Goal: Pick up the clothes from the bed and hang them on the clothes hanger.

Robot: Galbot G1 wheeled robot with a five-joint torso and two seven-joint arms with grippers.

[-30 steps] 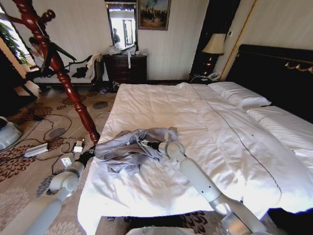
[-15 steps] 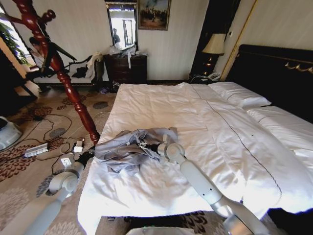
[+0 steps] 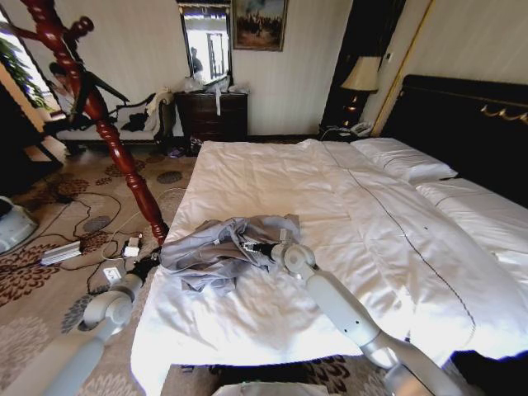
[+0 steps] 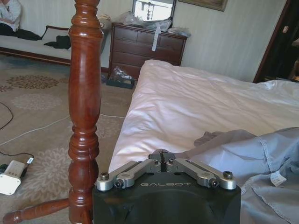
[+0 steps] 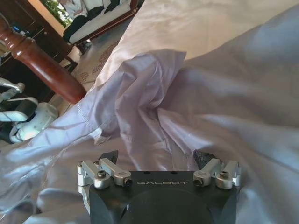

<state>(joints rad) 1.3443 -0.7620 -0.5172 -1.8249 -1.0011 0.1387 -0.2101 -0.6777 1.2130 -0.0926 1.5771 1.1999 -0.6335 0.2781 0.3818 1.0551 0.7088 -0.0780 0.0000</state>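
The bed [image 3: 346, 206] spreads wide beyond and to the right of the right gripper [image 5: 157, 157], its white sheets bare apart from one garment. The coat stand [image 3: 115, 140], tall and reddish-brown, rises from the carpet just to the left of the left gripper [image 4: 161, 157], close beside the bed's edge. The clothes [image 3: 219, 247], a light grey-blue jacket, lie bunched near the bed's front left corner, directly under and ahead of the right gripper and just to the right of the left one.

The right gripper sits low over the rumpled fabric with its jaws spread wide, a raised fold of the jacket standing between the fingertips but not yet pinched. The left gripper waits at the bed's side with its fingers drawn together on the jacket's left end.

The step in hand looks to be the pick-up itself, at the point of taking hold. The next move likely calls for pressing slightly into the fold and closing, catching jacket cloth alone and not the sheet beneath.
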